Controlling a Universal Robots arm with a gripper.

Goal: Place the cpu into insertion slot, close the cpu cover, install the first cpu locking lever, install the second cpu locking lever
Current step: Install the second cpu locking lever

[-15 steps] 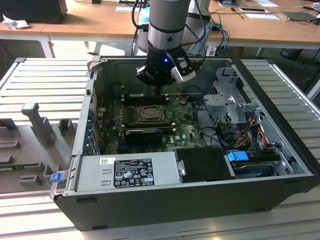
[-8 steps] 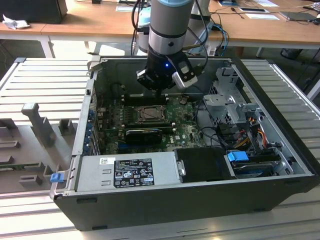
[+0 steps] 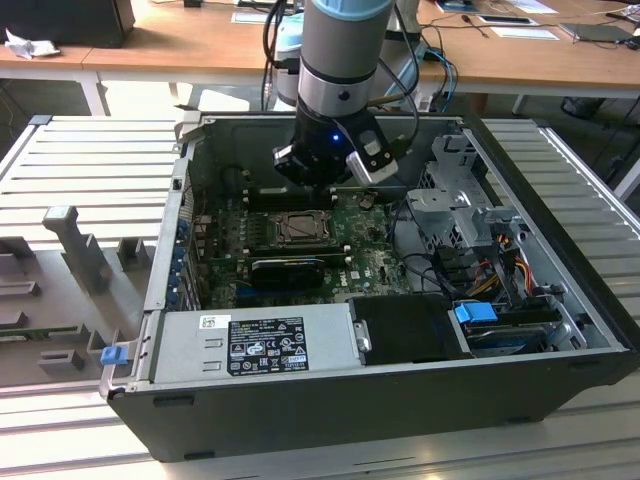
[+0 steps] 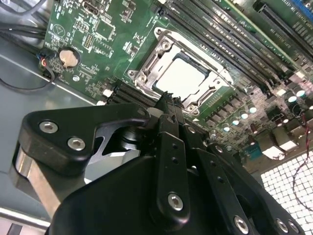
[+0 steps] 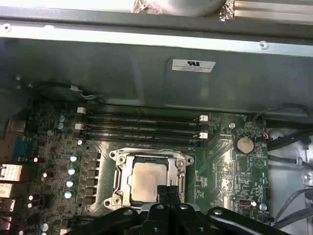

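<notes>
In the insertion slot at the middle of the green motherboard, the cpu is seen lying flat, its pale metal top showing through the window of the cpu cover, which appears folded down over it in both wrist views. The claw is held just above the socket's edge, its fingertips drawn together with nothing visible between them, so it is judged to be closed and empty. The step in hand is judged to be the locking levers; whether either lever is already latched cannot be told from these pictures. For the work to go well, the closed tip should be brought against a lever arm alone, pressure should be kept off the chip's top and the cover's thin frame, and the push should follow the lever's arc until it sits under its hook. Around the socket, the memory slots and the row of capacitors stand near and should be cleared. In the exterior view the arm is seen reaching down into the open computer case, which rests on a ribbed metal surface, with a wooden bench behind.
</notes>
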